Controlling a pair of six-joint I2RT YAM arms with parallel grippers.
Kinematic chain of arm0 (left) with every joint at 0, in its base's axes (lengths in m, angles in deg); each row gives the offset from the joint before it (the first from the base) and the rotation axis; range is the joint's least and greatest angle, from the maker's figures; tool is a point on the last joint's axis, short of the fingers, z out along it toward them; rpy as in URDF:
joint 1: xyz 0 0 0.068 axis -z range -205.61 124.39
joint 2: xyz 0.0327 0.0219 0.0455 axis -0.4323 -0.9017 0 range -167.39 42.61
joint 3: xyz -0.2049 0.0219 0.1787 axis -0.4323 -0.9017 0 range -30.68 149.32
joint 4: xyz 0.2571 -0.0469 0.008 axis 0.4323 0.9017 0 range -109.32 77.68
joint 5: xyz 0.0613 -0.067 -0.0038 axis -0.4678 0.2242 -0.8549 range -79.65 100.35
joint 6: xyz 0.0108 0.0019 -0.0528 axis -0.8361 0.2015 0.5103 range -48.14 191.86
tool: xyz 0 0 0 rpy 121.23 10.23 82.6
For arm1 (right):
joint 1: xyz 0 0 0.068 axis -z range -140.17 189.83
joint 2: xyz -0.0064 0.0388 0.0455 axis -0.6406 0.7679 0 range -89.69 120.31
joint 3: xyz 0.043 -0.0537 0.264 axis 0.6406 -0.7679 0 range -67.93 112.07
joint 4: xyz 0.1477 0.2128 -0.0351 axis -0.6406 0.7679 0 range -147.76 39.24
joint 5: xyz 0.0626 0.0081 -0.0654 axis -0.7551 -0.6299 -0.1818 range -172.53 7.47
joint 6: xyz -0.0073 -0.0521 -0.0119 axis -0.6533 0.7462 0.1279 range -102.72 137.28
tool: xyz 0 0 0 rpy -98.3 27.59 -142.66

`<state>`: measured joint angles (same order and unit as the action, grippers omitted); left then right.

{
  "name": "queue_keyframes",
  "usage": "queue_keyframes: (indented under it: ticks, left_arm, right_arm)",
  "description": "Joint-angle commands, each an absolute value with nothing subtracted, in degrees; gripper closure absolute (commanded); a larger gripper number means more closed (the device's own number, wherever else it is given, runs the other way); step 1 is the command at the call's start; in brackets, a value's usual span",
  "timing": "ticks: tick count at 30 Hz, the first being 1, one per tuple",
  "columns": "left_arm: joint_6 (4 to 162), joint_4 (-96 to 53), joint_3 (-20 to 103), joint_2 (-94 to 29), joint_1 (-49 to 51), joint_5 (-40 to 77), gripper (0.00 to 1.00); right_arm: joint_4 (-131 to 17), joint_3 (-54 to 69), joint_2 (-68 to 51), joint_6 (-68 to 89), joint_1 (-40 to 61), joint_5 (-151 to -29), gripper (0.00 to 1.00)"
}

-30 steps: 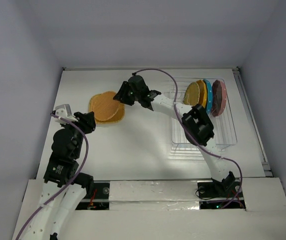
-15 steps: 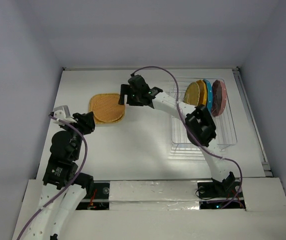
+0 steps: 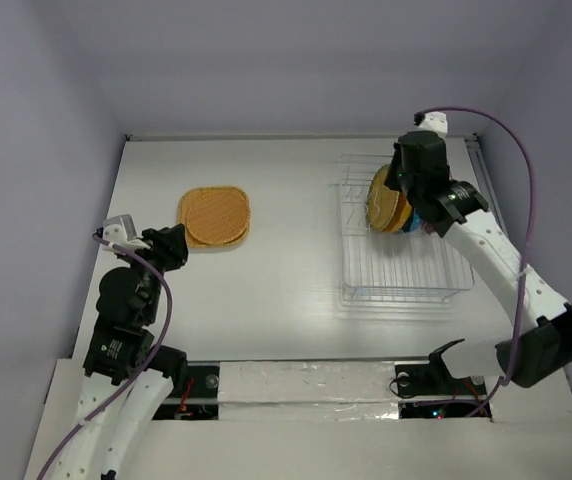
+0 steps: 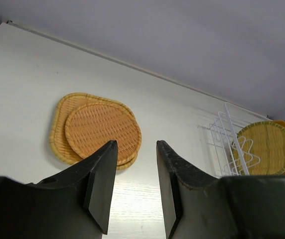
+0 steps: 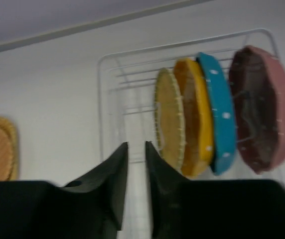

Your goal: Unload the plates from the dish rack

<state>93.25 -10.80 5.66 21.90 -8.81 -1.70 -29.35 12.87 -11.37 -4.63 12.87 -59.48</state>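
Observation:
Two tan woven plates (image 3: 214, 217) lie stacked flat on the table at the left, and they also show in the left wrist view (image 4: 97, 129). The white wire dish rack (image 3: 406, 275) stands at the right. In it, on edge, stand a tan woven plate (image 5: 168, 119), an orange plate (image 5: 196, 117), a blue dotted plate (image 5: 218, 112) and a dusty red plate (image 5: 259, 109). My right gripper (image 3: 394, 195) hovers over the rack's left part, just left of the tan plate, with its jaws (image 5: 135, 147) a narrow gap apart and empty. My left gripper (image 3: 171, 243) is open and empty, near the stack's front left.
The rack's near half (image 3: 401, 270) holds no plates. The left wrist view shows the rack's wires (image 4: 229, 144) far right. Walls enclose the table at the back and on both sides. Purple cables run along both arms.
My right arm has let go of the tan plate on the left stack and has swung right to the rack. The plate now lies flat. The left arm has barely moved.

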Motion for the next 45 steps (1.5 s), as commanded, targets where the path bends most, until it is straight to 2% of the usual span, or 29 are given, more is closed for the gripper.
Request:
queue_keyframes:
  ticks: [1,4,12,19,21,22,24,25,28,30,39,42,45]
  left_arm:
    - [93.4,-13.0,5.5,22.5,-8.6,-1.5,0.66]
    - [93.4,-12.9,5.5,22.5,-8.6,-1.5,0.66]
    - [93.3,-12.7,5.5,22.7,-8.6,-1.5,0.66]
    - [93.3,-12.8,5.5,22.8,-8.6,-1.5,0.66]
    - [93.3,-12.8,5.6,22.8,-8.6,-1.5,0.66]
    - [93.2,-12.8,5.5,22.8,-8.6,-1.5,0.66]
    - [93.3,-12.7,5.6,22.7,-8.6,-1.5,0.66]
    - [93.3,-12.7,5.6,22.7,-8.6,-1.5,0.66]
    - [93.3,-12.8,5.5,22.7,-8.6,-1.5,0.66]
    - [93.3,-12.8,5.5,22.9,-8.6,-1.5,0.66]
    - [93.3,-13.0,5.4,23.1,-8.6,-1.5,0.65]
    - [93.4,-13.0,5.5,23.2,-8.6,-1.5,0.65]
    - [93.4,-13.0,5.4,23.4,-8.6,-1.5,0.65]
  right_arm:
    - [-23.0,9.2,-12.5,-0.2,15.3,-56.6,0.7]
    - [-23.2,9.0,-12.4,0.5,17.9,-58.8,0.61]
    - [-23.6,15.1,-2.1,2.7,22.8,-60.9,0.61]
    - [-24.3,15.5,3.2,3.6,23.9,-60.1,0.61]
    - [-24.7,15.7,4.6,4.0,23.9,-60.8,0.63]
    - [-24.7,15.7,4.8,4.1,23.9,-61.3,0.71]
    - [-24.8,16.2,4.7,4.3,23.9,-60.9,0.76]
    - [-24.4,17.1,4.4,4.8,23.9,-60.7,0.83]
    - [-23.2,19.4,3.4,6.6,23.9,-61.0,0.96]
    - [-20.5,21.4,3.4,7.2,23.9,-59.9,1.0]
    - [-16.5,31.1,-0.7,7.6,20.6,-55.7,1.0]
    - [-17.1,33.0,-2.2,6.4,18.4,-58.3,1.0]
    - [-23.7,32.2,-3.3,3.5,14.8,-64.1,1.0]
